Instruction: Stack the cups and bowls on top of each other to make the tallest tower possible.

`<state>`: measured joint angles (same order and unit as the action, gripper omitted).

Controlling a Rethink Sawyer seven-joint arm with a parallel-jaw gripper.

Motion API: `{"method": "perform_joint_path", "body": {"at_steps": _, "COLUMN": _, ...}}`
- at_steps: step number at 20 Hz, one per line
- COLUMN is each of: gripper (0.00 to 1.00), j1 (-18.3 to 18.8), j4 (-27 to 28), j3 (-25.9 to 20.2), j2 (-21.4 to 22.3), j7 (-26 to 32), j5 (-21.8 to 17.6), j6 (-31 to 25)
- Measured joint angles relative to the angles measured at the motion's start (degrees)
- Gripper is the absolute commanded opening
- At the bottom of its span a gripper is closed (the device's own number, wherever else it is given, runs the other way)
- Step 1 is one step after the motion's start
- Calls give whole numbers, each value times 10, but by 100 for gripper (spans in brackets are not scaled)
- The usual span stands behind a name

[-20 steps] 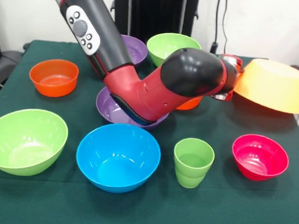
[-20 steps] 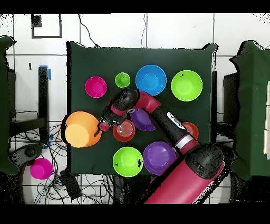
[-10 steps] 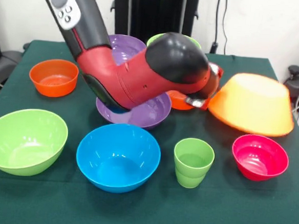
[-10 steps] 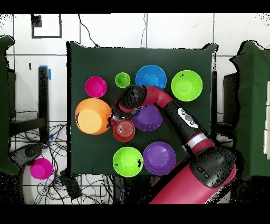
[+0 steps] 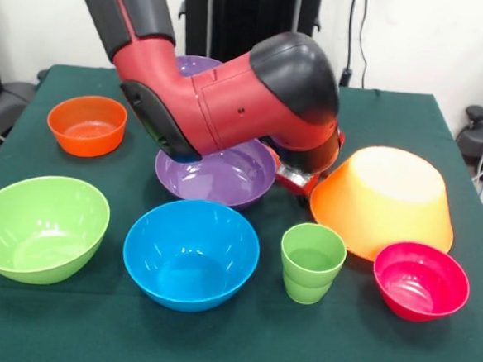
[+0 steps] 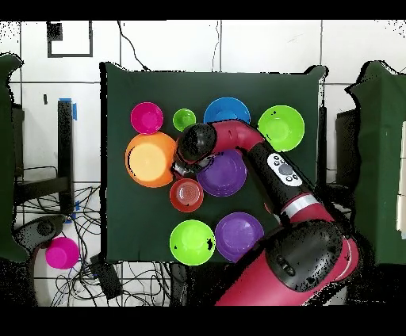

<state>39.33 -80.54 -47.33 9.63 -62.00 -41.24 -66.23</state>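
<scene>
My gripper (image 5: 306, 184) is shut on the rim of the large orange bowl (image 5: 383, 201), which is upside down and tilted, low over the table at the right. Its front edge touches the pink-red bowl (image 5: 421, 281). The light-green cup (image 5: 312, 262) stands upright just left of them. In the overhead view the gripper (image 6: 178, 166) sits at the orange bowl's (image 6: 151, 158) right edge. A purple bowl (image 5: 217, 173) lies under my arm, with the blue bowl (image 5: 191, 254) in front of it.
A lime-green bowl (image 5: 39, 227) sits front left and an orange-red bowl (image 5: 86, 125) behind it. A second purple bowl (image 5: 192, 64) shows behind the arm. The overhead view shows another orange-red bowl (image 6: 187, 194), a lime-green bowl (image 6: 192, 242) and a purple bowl (image 6: 239, 235) near the robot's base.
The gripper has carried the large orange bowl in from over the table's edge and lowered it towards the cup. The pink-red bowl has been pushed a little towards the table's front edge.
</scene>
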Motion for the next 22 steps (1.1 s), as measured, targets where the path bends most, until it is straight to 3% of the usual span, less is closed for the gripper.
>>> {"method": "perform_joint_path", "body": {"at_steps": 6, "gripper": 100, "j1": -48, "j4": 25, "j3": 48, "j2": 31, "j7": -67, "j5": -5, "j6": 6}}
{"method": "perform_joint_path", "body": {"at_steps": 12, "gripper": 100, "j1": -93, "j4": 48, "j3": 119, "j2": 68, "j7": -175, "j5": -48, "j6": 52}}
{"method": "perform_joint_path", "body": {"at_steps": 22, "gripper": 100, "j1": -106, "j4": 54, "j3": 204, "j2": 112, "j7": -273, "j5": -79, "j6": 122}}
